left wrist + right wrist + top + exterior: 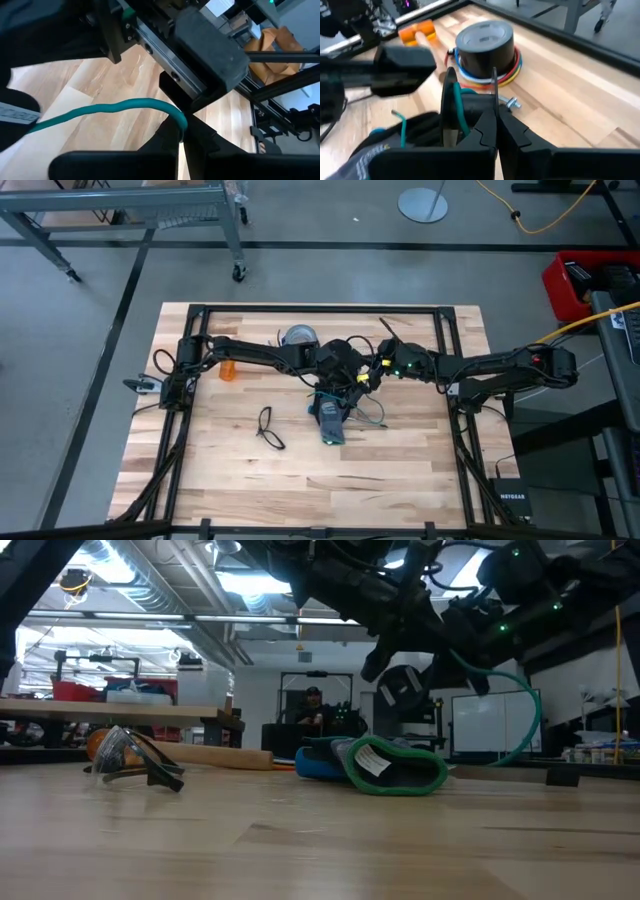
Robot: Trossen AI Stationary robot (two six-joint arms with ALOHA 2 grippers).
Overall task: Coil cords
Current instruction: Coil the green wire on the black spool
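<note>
A thin teal cord [115, 106] runs from a small round black disc [404, 690], on which it is wound [460, 107], and loops down toward the table [527, 720]. My left gripper [348, 372] and my right gripper [372, 370] meet above the table's middle. The left [182, 134] is shut on the cord. The right [495, 120] is shut on the disc. A pair of dark-framed clear glasses lies on the table, near and left of both grippers. My left gripper pinches the teal cord [176, 111] between its two fingertips, where the cord bends down. The cord is lifted clear there and trails off slack. My right gripper holds the disc at its rim [493, 92], pinched between the fingers. The disc [404, 690] hangs clear of the table, its flat face upright.
A black-and-blue glove with a green cuff [395, 765] lies right under the grippers. A grey tape roll on coloured rings [485, 42] stands at the far side. An orange piece [230, 370] and a wooden stick [220, 755] lie to the left. A black frame [445, 330] borders the table.
</note>
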